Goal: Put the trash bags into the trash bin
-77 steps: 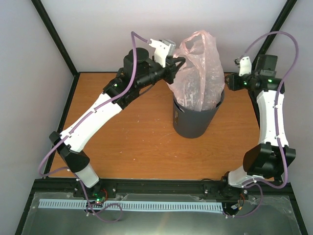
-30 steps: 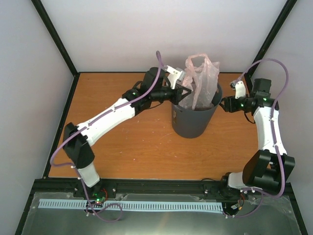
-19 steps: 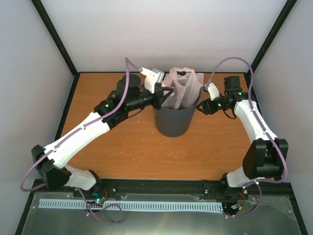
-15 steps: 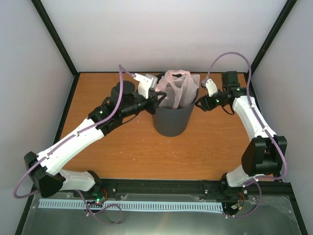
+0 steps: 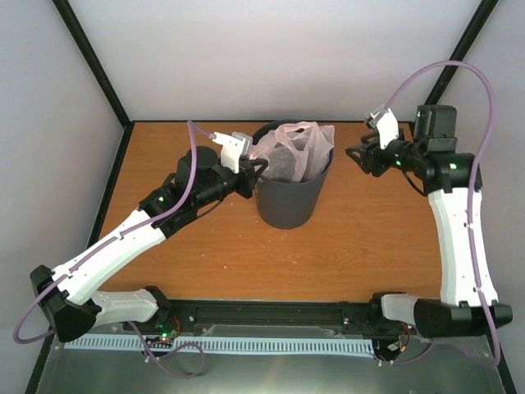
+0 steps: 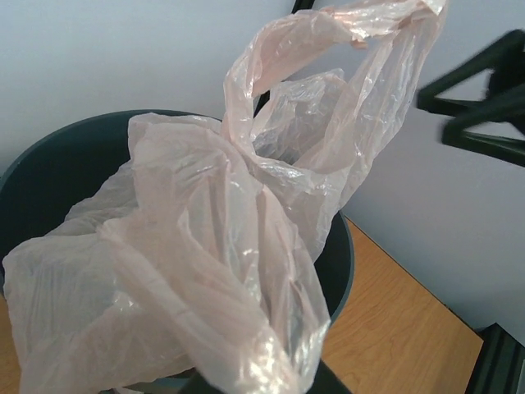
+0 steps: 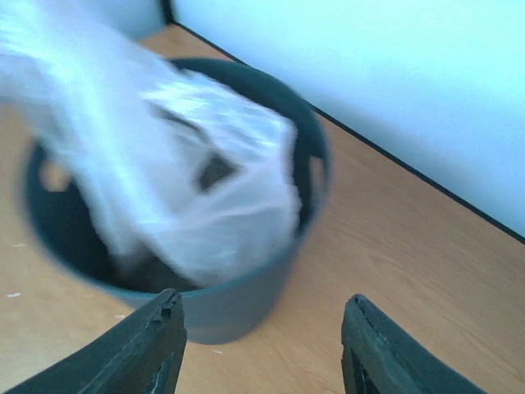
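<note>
1 trash bag point(image 5: 300, 153) upright in the trash bin point(image 5: 285, 207), handles point(image 6: 385, 25) up; left gripper point(image 5: 253, 168) pinches it; right gripper point(image 7: 262, 302) gapes.

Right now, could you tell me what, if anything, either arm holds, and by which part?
The left gripper pinches a bunched fold of the translucent pale-pink plastic bag at the dark grey round bin's rim; the right gripper holds nothing.

Orange-brown wooden table point(image 5: 353, 238), bordered by a black frame and enclosed by pale walls, dark grey round trash bin point(image 5: 285, 205) stood upright on it, placed toward the far edge, roughly midway between left and right.
</note>
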You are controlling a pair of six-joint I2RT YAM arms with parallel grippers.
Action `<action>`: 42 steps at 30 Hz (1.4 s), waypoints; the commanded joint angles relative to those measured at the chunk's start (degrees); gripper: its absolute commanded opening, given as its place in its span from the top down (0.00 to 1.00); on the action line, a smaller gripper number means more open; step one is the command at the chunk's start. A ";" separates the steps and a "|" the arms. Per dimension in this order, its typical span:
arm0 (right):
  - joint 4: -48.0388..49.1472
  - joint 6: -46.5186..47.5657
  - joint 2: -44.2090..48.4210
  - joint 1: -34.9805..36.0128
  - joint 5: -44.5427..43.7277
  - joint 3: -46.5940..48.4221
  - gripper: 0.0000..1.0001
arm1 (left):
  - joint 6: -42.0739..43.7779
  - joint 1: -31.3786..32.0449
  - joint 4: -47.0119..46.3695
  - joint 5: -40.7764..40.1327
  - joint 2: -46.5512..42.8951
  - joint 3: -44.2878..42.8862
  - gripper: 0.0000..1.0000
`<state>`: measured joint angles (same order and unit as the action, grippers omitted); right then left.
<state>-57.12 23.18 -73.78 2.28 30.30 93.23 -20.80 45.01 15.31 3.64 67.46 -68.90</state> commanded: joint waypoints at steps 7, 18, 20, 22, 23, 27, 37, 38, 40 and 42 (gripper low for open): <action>-8.00 5.07 3.04 16.44 10.80 1.44 0.55 | -0.67 0.07 -3.21 0.25 -0.11 -0.89 0.99; 7.98 -4.25 -2.72 23.72 -1.16 3.50 0.40 | -1.36 0.07 -6.39 1.03 0.13 -0.90 0.99; 11.91 -5.59 -3.09 23.69 -1.83 2.63 0.35 | -1.36 0.01 -6.26 1.20 0.29 -1.13 0.99; 15.24 -7.27 -4.03 23.69 -2.24 1.73 0.32 | -1.22 0.07 -6.27 1.58 0.43 -1.23 0.99; 16.36 -7.96 -4.72 23.73 -1.91 1.72 0.30 | -1.18 0.07 -6.53 1.87 0.33 -1.19 0.99; 21.61 -10.73 -7.55 23.73 2.38 1.36 0.27 | -1.27 0.03 -7.77 2.67 -0.12 -0.10 0.99; 30.23 -19.44 -13.87 24.69 11.09 4.73 0.38 | -0.70 0.05 -7.63 3.10 -0.24 0.56 0.99; 30.18 -19.48 -13.81 24.66 11.64 4.79 0.43 | -0.63 0.07 -7.48 2.52 -0.40 0.72 0.99; 29.89 -19.44 -13.05 24.65 12.48 4.17 0.53 | -0.41 0.07 -7.32 1.62 -0.85 1.16 0.99; 28.62 -18.86 -11.75 24.65 13.32 3.66 0.66 | -0.18 0.07 -7.12 0.86 -1.27 1.39 0.99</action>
<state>-29.69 5.02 -87.92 26.44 40.05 95.70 -21.54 45.01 9.34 6.17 67.72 -67.79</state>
